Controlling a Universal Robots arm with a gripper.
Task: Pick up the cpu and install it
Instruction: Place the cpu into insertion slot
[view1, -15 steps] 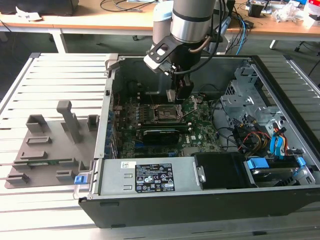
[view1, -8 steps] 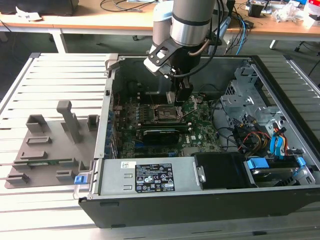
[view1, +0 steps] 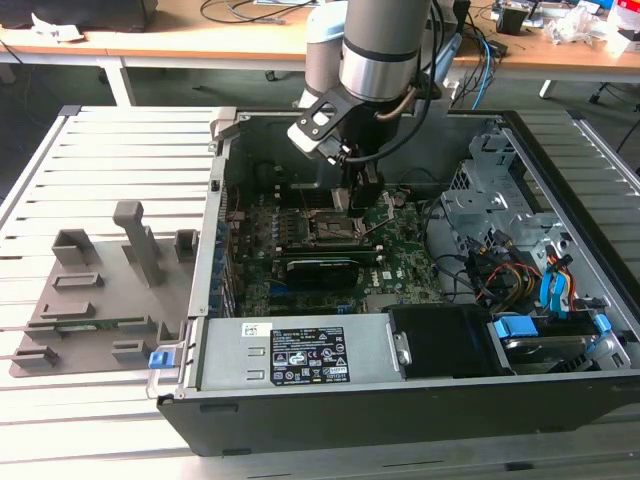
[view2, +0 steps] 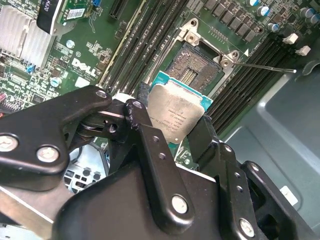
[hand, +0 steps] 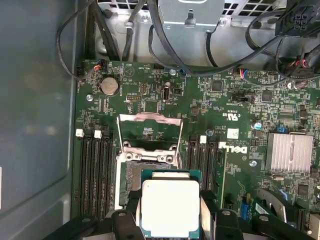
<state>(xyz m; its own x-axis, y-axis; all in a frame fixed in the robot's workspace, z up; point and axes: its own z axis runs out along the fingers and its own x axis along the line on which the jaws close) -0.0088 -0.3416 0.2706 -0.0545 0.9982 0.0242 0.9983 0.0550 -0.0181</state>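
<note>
Far left of the slatted table (view1: 60, 420) there's one grey moulded holder plate (view1: 100, 310). Next along is the open computer case (view1: 400, 410), lying on its side so the motherboard (view1: 400, 270) faces up. I'd guess that's so the arm (view1: 380, 50) can reach straight down into it.

In the second wrist view the gripper (view2: 172, 120) is closed partway onto the cpu (view2: 177, 112). Its two black fingers (view2: 142, 125) pinch opposite edges, probably to keep them off the silver top and the underside. The chip hangs roughly over the socket (view2: 197, 70) near the middle of the motherboard. It looks lifted and a bit tilted, not seated, though I can't tell the gap. In the first wrist view the load frame (hand: 149, 125) is flipped up, so the socket is open to take the chip.

Along the case's right wall are the drive cage (view1: 500, 210) and a tangle of cables (view1: 500, 275).

Counts:
- one cpu
- one socket
- one load frame
- two fingers
- two banks of memory slots (hand: 97, 175), one on each side of the socket
- one coin battery (hand: 109, 86)
- one finned heatsink (hand: 292, 150)
</note>
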